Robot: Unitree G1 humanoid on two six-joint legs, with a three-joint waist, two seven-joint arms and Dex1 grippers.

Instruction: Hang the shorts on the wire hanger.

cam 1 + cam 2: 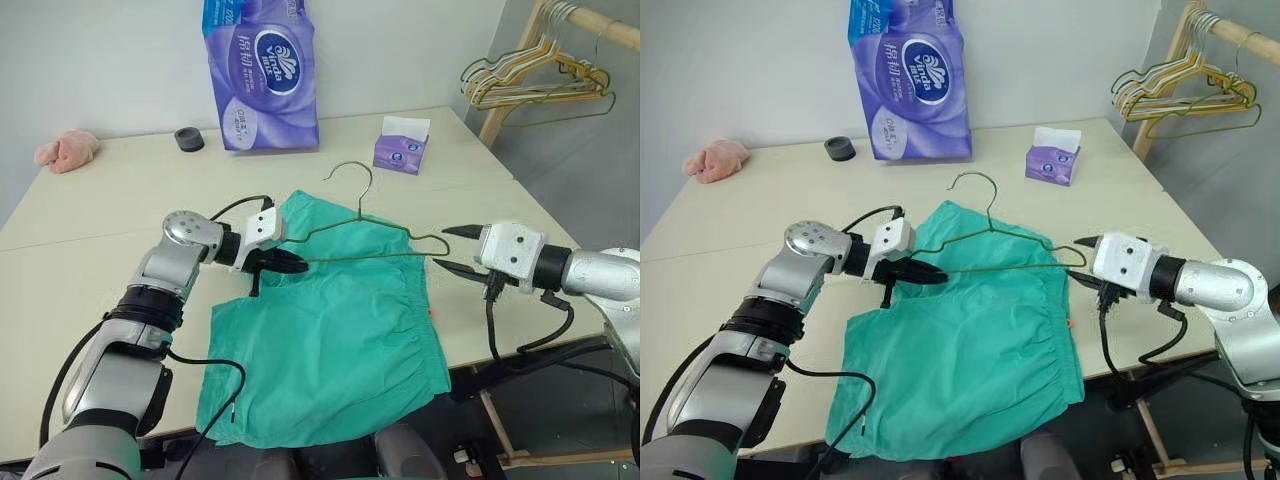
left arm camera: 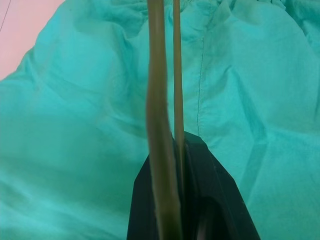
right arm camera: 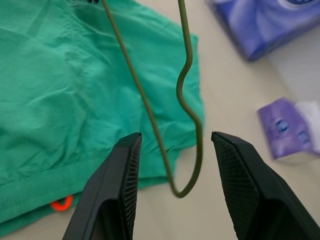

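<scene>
Hanger pinched at one end only, above the shorts.
Left gripper (image 1: 292, 264) jaws clamp the wire hanger (image 1: 372, 240); right gripper (image 1: 452, 248) jaws gape around its far corner, gripping nothing. It could swing or snag the shorts (image 1: 330, 340) lying flat on the bench (image 1: 120, 200).

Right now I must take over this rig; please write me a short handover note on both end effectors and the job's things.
Left end effector: shut on the wire hanger, at its left end, holding it over the shorts.
Right end effector: open; the hanger's right end lies between its fingers, unheld.
Shorts: spread flat on the table, an orange drawstring showing at the waistband near the right end effector.
Done: hanger picked up.
Left: the shorts are not on the hanger yet.
</scene>
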